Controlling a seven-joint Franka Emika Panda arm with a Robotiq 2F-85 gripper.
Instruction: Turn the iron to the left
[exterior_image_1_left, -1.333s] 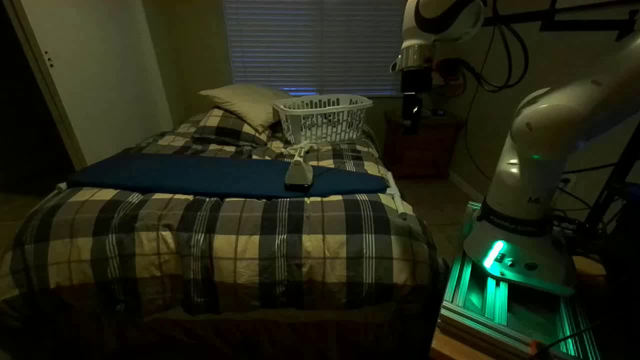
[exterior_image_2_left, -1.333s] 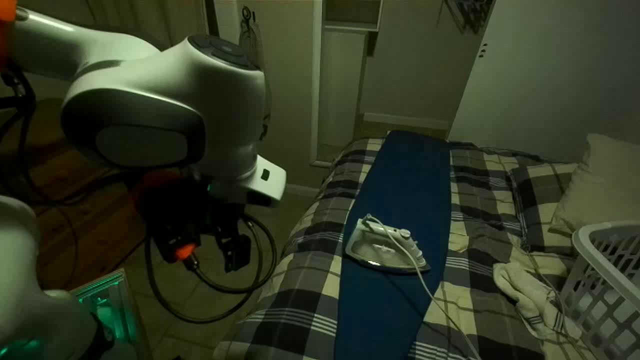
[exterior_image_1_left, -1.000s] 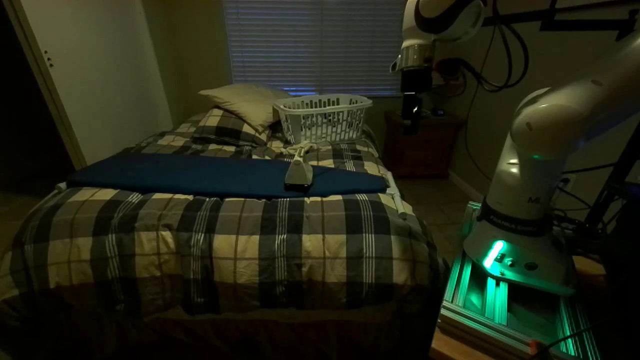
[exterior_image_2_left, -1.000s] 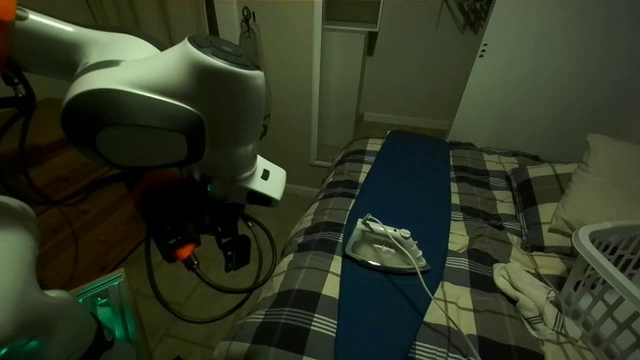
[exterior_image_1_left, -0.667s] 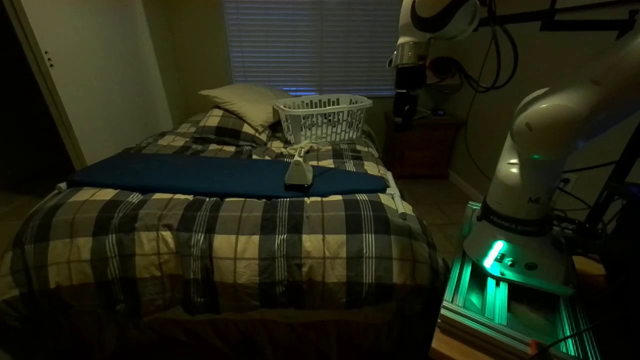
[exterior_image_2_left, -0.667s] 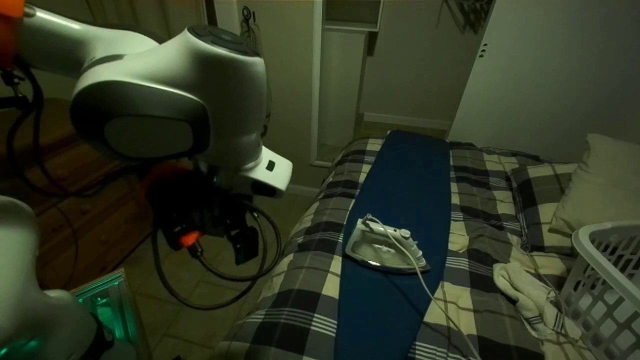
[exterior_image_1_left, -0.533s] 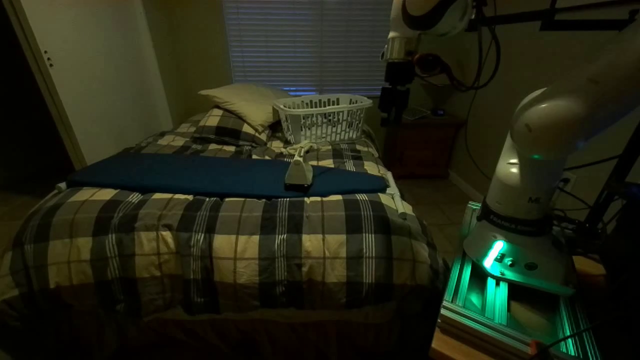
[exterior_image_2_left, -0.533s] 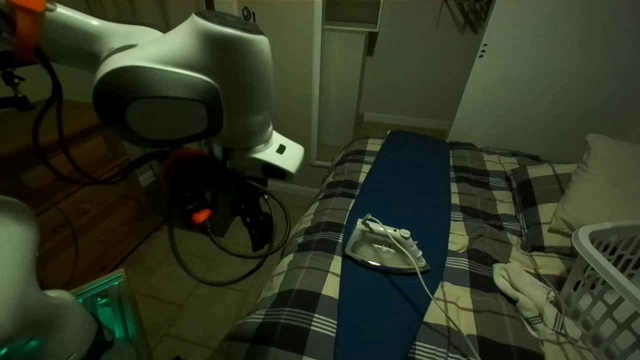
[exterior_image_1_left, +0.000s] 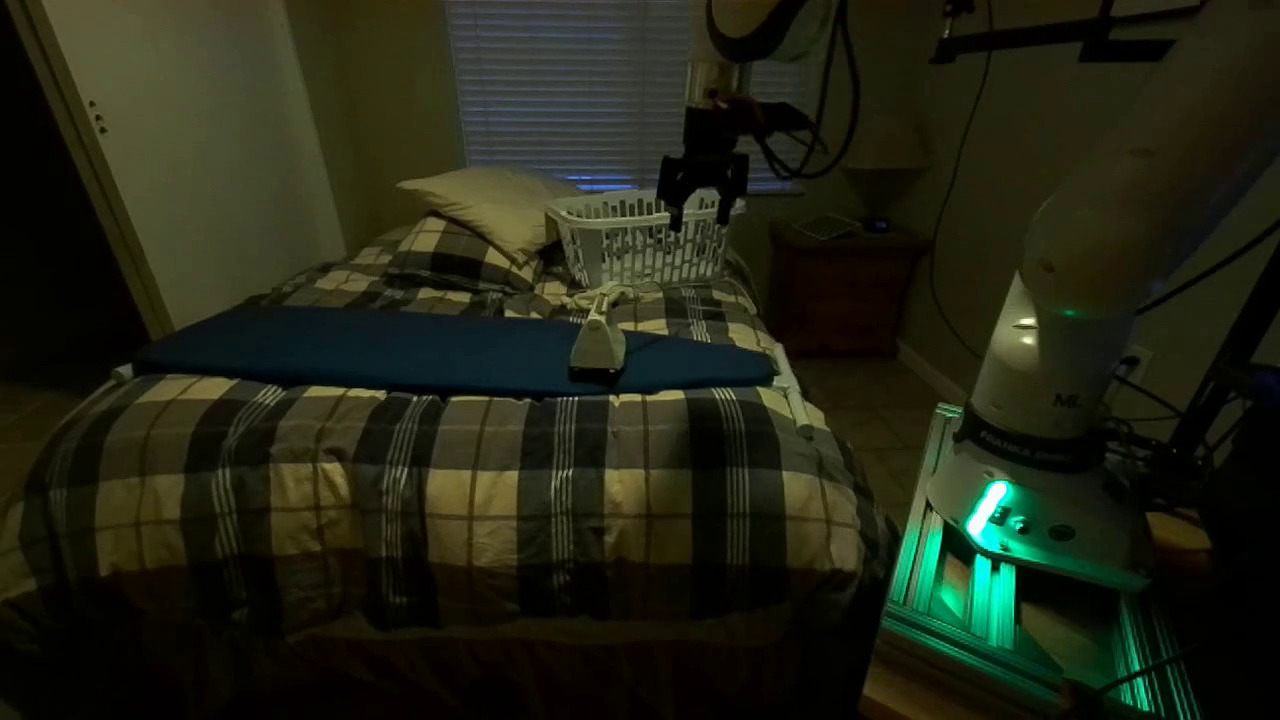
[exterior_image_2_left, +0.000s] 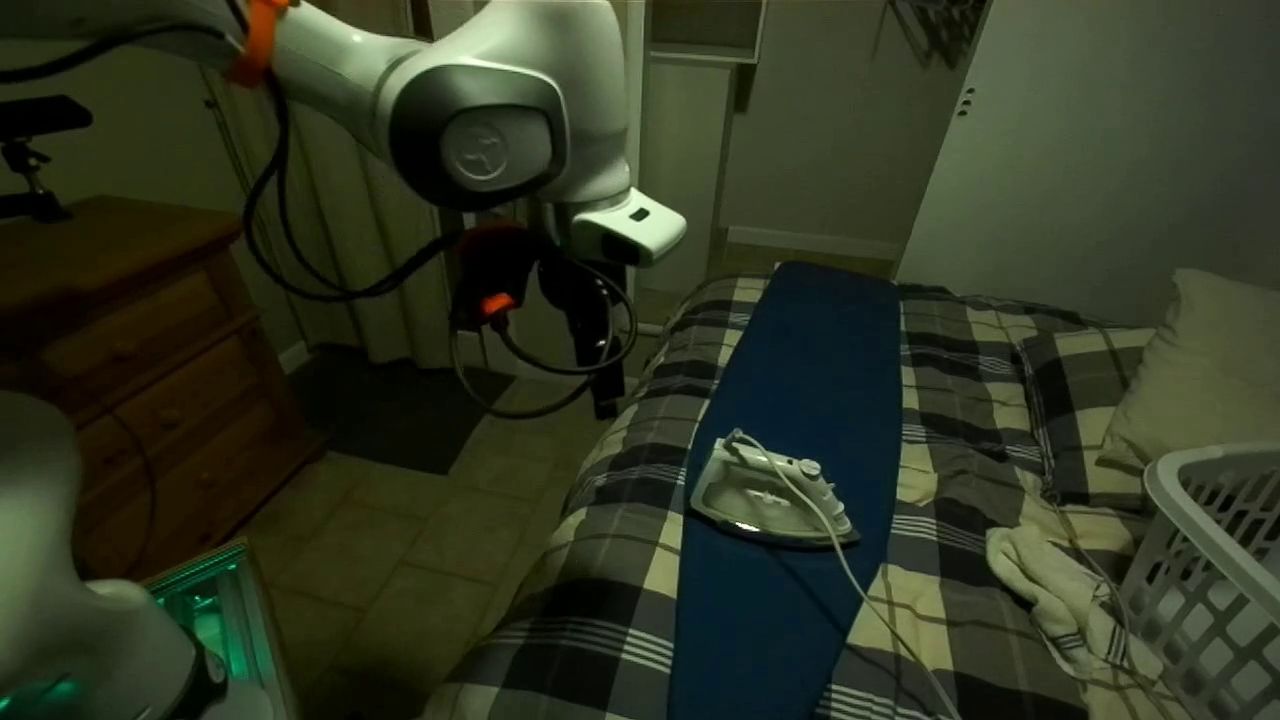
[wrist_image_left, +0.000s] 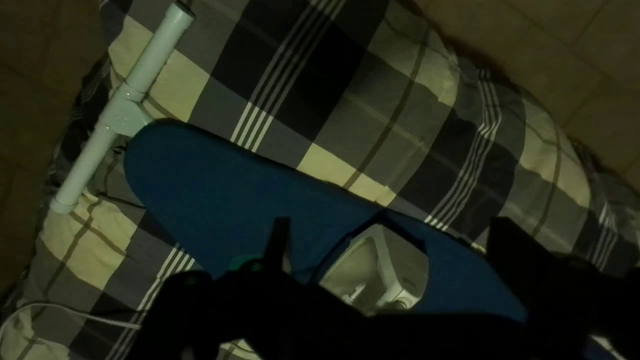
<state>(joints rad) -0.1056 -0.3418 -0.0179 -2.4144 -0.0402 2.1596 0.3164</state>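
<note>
The iron (exterior_image_1_left: 598, 345) is pale whitish-grey and stands on the blue ironing board (exterior_image_1_left: 400, 350), which lies across the bed. In an exterior view the iron (exterior_image_2_left: 765, 495) shows its side, with its cord running off over the bed. My gripper (exterior_image_1_left: 702, 218) is open and empty, well above the bed and in front of the basket in that view. In the wrist view the iron's back end (wrist_image_left: 390, 270) shows between my two dark, widely parted fingers (wrist_image_left: 392, 220). The gripper's body hides the rest of the iron there. Nothing touches the iron but the board.
A white slatted laundry basket (exterior_image_1_left: 645, 240) stands on the bed beyond the board. A pillow (exterior_image_1_left: 500, 205) and a pale sock-like cloth (exterior_image_2_left: 1060, 590) lie there too. The iron's cord (exterior_image_2_left: 890, 630) crosses the plaid bedspread. A white leg bar (wrist_image_left: 112, 117) sticks out at the board's narrow end.
The arm and gripper have moved in from beside the bed toward it, leftward in one exterior view and up and right in the other. The iron and board have not moved.
</note>
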